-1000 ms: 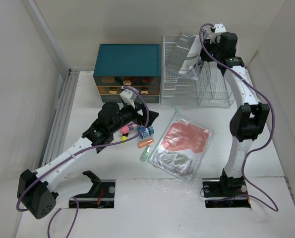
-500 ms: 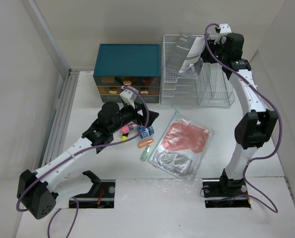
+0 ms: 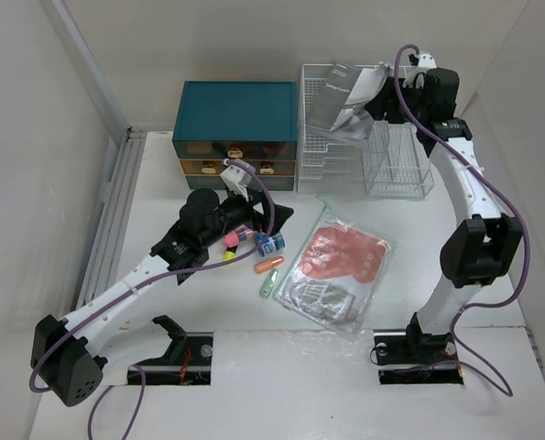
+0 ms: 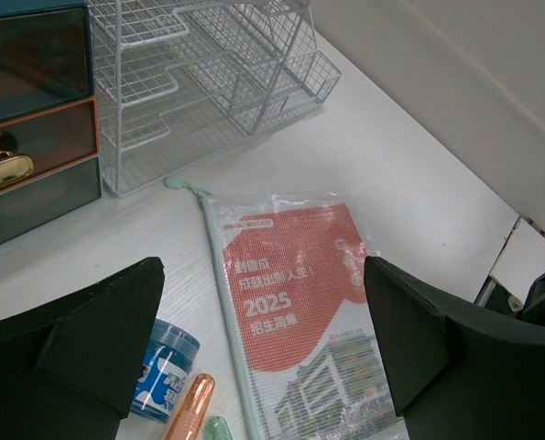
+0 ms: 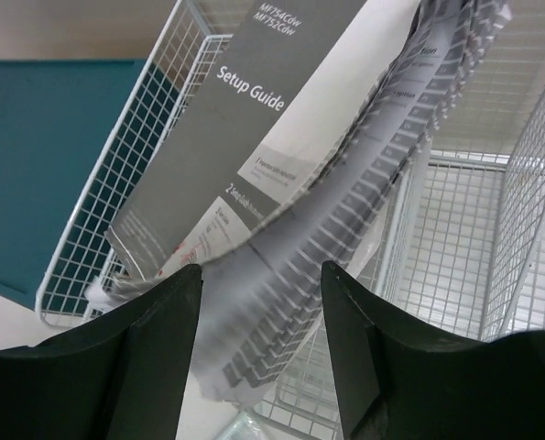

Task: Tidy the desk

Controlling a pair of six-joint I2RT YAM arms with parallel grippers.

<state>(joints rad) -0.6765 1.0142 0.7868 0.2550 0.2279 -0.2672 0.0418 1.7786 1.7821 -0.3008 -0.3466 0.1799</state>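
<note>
The right gripper (image 3: pixel 376 99) is lifting to the right from the top of the rack (image 3: pixel 364 165), farther than it was a second ago, and its jaws are standing wider apart than then. The booklet (image 3: pixel 341 87) is leaning in the rack's top tier, tilted, just where it was a moment earlier. I am reading this as a release in progress, with one paper filed and the arm about to come free.

The left gripper (image 3: pixel 274 220) is hovering unchanged, front-left of the rack, with its jaws spread wide and empty. The desk (image 3: pixel 162 183) is spreading forward from the rack to the arm bases. It is carrying a pouch (image 3: pixel 336 270) just in front of the rack and a blue pot (image 3: pixel 271 243) and an orange tube (image 3: pixel 269 266) front-left of it, so most of the tidying is waiting.

The right wrist view is showing what the top view is not. The booklet (image 5: pixel 245 119) is reading "Setup Guide", and its curled sheets are running down into the gap of the right gripper (image 5: pixel 261 275). I cannot tell whether they are touching either finger.

The left wrist view is showing the pouch (image 4: pixel 290 302) with a red sheet marked 2025. It is also showing the chest (image 4: pixel 34 55) touching the rack (image 4: pixel 208 101) on its left.
</note>
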